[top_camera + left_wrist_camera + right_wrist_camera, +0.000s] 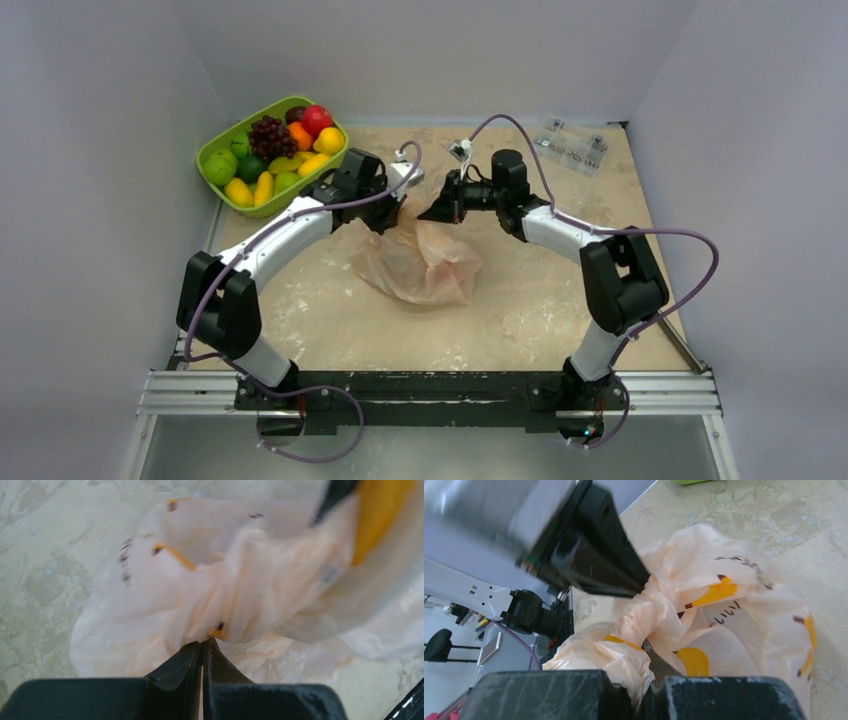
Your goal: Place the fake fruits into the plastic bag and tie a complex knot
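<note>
Nearest, along the bottom of the overhead frame, ran the silver metal rail (690, 390) carrying both arms. Just beyond it, mid-frame on the mottled beige table (520, 310), the thin, crinkly, translucent peach-orange plastic bag (420, 268) lay slumped and flat-looking. At its upper edge the arms met. The left gripper (397, 208) had its black fingers pressed together on a bunched fold of the film. Just beside it, the right gripper (441, 210) pinched a twisted rope of the same plastic, and the wrist views showed that strand stretched between the two. A twist, yes, but no finished knot could be made out. Further back, upper left, the glossy fake fruits (290, 160), red, orange, yellow and green, plus a dark purple grape bunch (270, 135), sat heaped in the lime-green oval tray (210, 155), well apart from the bag. Upper right lay small clear packets (572, 146). My read: the tying was under way.
</note>
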Motion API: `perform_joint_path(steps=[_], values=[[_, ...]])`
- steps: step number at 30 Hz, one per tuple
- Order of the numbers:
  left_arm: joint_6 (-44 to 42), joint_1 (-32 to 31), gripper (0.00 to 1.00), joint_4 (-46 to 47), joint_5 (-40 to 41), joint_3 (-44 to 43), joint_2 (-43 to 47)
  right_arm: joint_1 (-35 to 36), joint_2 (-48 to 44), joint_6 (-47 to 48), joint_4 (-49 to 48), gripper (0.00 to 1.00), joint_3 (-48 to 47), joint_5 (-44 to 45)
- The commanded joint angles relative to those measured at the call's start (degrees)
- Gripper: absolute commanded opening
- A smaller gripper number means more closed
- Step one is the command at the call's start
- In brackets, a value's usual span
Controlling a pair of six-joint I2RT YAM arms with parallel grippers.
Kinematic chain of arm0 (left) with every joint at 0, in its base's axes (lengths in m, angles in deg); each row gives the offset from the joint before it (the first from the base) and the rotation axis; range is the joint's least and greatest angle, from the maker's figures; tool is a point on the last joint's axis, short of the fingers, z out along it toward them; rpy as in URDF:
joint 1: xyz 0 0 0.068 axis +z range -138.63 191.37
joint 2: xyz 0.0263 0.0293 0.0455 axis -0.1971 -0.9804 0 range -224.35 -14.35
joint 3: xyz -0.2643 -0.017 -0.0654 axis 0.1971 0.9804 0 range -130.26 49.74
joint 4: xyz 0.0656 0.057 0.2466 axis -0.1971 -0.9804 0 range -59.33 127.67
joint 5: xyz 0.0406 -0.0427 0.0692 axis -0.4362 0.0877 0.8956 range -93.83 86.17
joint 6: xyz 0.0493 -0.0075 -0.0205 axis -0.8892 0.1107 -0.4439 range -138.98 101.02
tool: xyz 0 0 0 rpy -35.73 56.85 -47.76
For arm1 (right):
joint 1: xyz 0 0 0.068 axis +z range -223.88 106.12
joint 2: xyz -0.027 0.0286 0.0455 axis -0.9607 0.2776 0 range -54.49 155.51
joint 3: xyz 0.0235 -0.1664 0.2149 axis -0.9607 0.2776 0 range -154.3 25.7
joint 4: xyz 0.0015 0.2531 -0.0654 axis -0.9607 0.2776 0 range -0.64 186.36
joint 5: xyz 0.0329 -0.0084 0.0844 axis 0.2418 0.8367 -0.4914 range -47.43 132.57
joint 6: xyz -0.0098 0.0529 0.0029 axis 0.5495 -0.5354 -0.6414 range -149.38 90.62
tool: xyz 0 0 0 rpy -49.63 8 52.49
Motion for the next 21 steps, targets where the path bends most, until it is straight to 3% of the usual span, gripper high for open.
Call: perform_joint_path(steps=[1, 7, 13, 17, 21], values=[[11.16, 4.47, 0.00, 9.41, 3.66, 0.36, -0.33, -0.42, -3.37, -2.21, -3.05, 0.00, 0.86, -0.46], [13.91, 5.37, 0.00, 15.56, -12.33, 1.70, 0.57, -0.37, -3.52, -1.62, -2.63, 0.00, 0.38, -3.21], [15.61, 5.64, 0.00, 14.77, -20.72, 5.29, 3.76, -0.34, -6.24, 2.47, 2.24, 0.00, 0.76, -0.87], [15.11, 3.14, 0.00, 14.50, -16.93, 8.95, 7.29, -0.40, -8.10, 2.36, 0.88, 0.00, 3.23, 6.27], [19.60, 1.80, 0.00, 16.19, -10.06, 10.31, 3.90, -0.27, -7.72, -0.81, -3.80, 0.00, 4.41, 5.59]])
